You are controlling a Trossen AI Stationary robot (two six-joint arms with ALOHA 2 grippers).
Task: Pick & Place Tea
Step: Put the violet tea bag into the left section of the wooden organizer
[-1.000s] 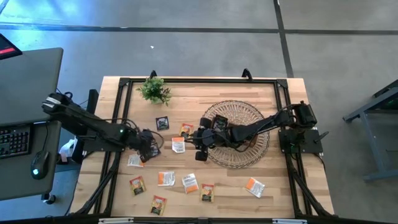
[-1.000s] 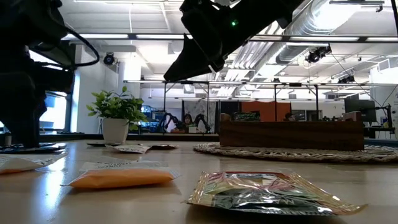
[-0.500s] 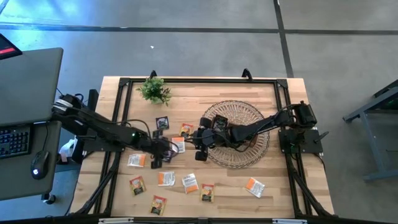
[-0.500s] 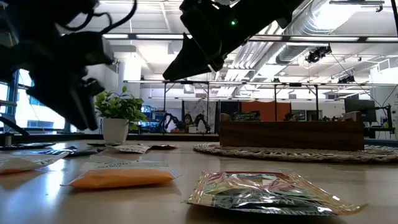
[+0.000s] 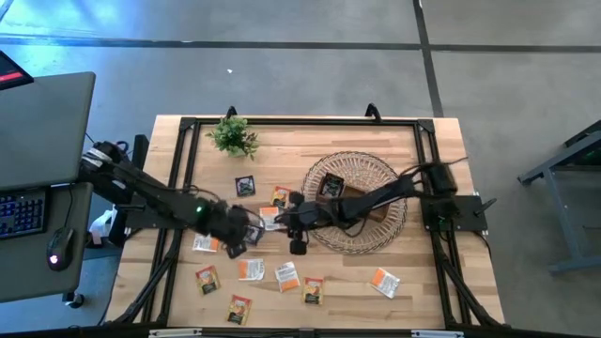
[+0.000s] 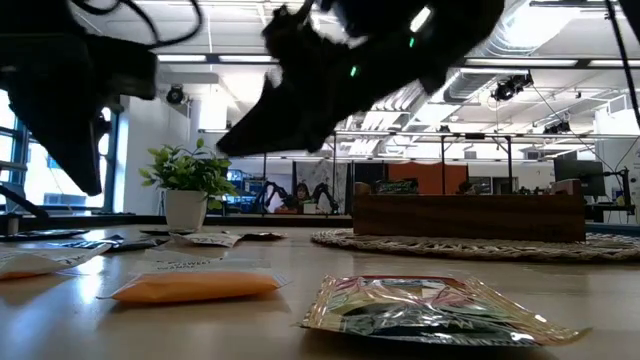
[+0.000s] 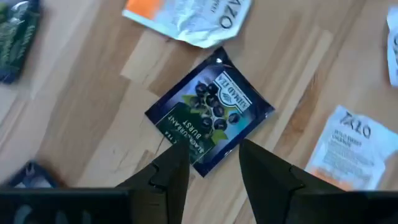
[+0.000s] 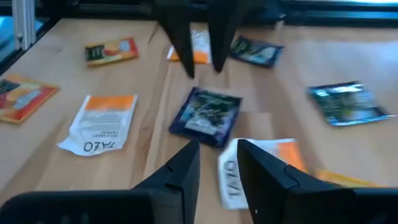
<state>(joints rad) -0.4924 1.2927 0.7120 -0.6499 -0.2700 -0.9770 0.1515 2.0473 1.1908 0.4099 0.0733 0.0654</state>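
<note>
The left jaws [image 5: 246,233] hover over bare wooden surface [image 5: 188,188], fingers [image 7: 171,174] spread, a dark tea packet [image 7: 208,112] lying flat just ahead of their tips. Other packets lie near it; the surface's front rows hold more. The right jaws [image 5: 293,223], parted and empty, hang just outside the wicker basket [image 5: 376,235] rim, facing the same dark packet from the opposite side.

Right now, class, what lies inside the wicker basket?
One black tea packet shows in the wicker basket. The right arm crosses above it and hides much of the rest.
</note>
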